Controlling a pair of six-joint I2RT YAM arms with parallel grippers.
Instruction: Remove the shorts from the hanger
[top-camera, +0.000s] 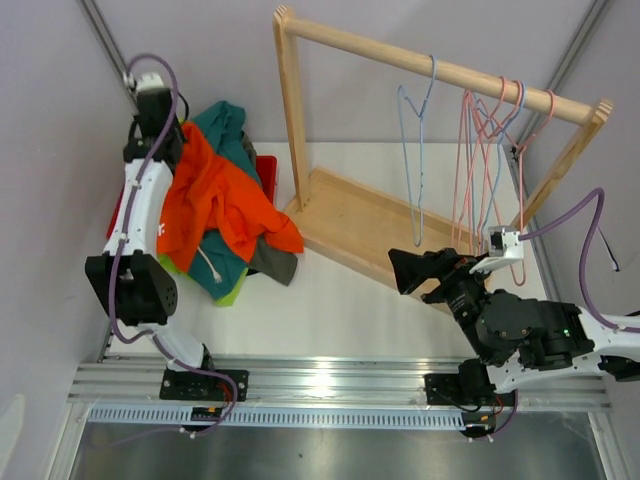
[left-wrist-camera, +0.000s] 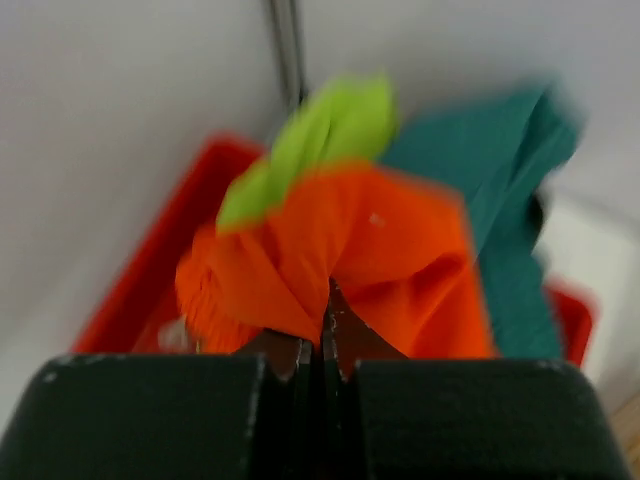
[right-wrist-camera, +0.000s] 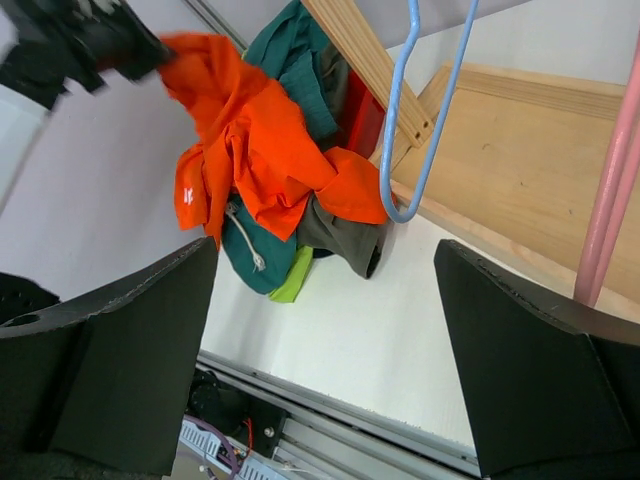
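Shorts in orange (top-camera: 215, 200) hang from the left hand (top-camera: 168, 135), which is clenched on their upper edge above the pile in the red bin (left-wrist-camera: 165, 262) at the desk's far left. The right hand (top-camera: 420, 268) sits released well apart, beside the bare hangers (top-camera: 480, 150).

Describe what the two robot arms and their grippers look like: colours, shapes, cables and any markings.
Both arms have white links with chunky black joints. A purple cable loops along the left arm; another trails from the right arm. The right gripper has broad, matte black fingers; the left gripper is black too. No markings are legible.
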